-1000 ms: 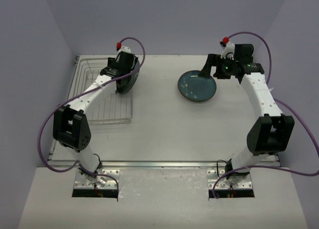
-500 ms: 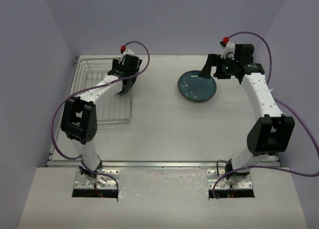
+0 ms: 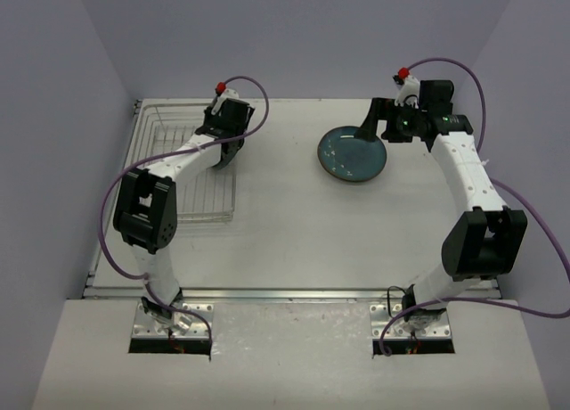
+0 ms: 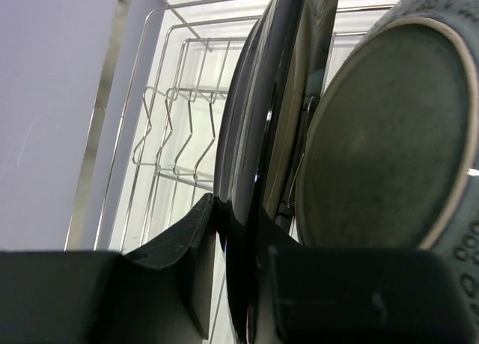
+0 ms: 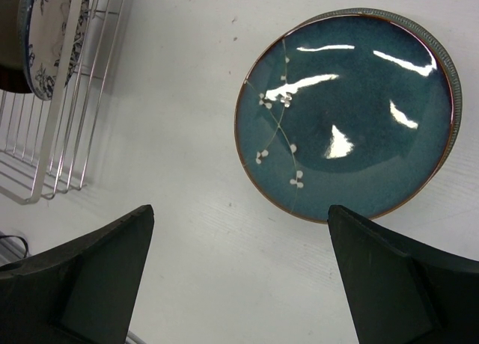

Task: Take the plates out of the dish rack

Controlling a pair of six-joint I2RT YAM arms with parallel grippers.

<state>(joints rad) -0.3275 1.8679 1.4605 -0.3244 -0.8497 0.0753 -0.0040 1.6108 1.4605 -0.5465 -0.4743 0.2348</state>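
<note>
L pincer pinches rim of dark plate, which stands upright in rack at tabletop's far left. Grey plate stands just beside it, same rack. R pincer is spread wide above teal plate, lying flat on tabletop, well apart from rack.

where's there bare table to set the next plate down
Bare table lies between the dish rack and the teal plate, and in the wide strip along its near edge. Crowded: the rack's far right corner, where the left gripper pinches a dark plate beside a grey plate.
</note>
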